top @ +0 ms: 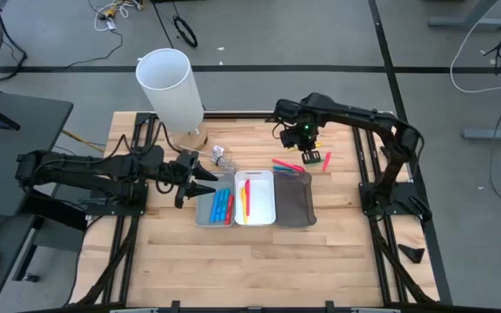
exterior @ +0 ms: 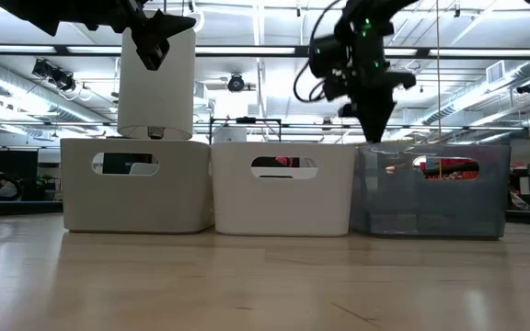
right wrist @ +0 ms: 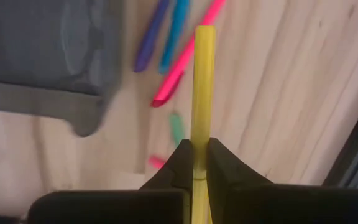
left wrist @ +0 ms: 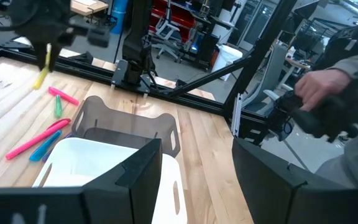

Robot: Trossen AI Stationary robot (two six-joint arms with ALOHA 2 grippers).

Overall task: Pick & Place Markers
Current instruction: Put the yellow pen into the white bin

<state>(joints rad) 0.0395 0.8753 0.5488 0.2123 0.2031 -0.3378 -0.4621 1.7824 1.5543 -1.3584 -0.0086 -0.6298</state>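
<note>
1. While the right gripper [right wrist: 194, 163] is pinching a thin yellow plastic marker [right wrist: 201, 93] between its two dark fingers, it is hanging in the air in the upper right of the high view, above the loose markers on the table.
2. The left gripper [top: 200, 180] is waiting near the middle left of the high view, just beside the trays, with its fingers spread apart and nothing between them.
3. Three small trays are sitting side by side in the middle of the high view: a light grey tray [top: 204, 217] on the left, a white tray [top: 263, 200] in the middle and a dark see-through tray [top: 296, 207] on the right.
4. Some work is looking done: blue and red markers [top: 222, 207] are lying in the light grey tray, and yellow and red markers [top: 244, 197] are lying in the white tray.
5. The dark tray is looking empty from above.
6. Some work is left: a few pink, blue and green markers [top: 287, 166] are lying on the wooden table [top: 337, 261] just above the dark tray, and one more pink marker [top: 327, 161] is lying a little to the right of them.
7. I am guessing the job is about halfway done, and the yellow marker is likely going to the white tray with the other yellow ones.
8. A tall white tube [top: 170, 87] is standing at the upper left of the table, away from the work.
</note>
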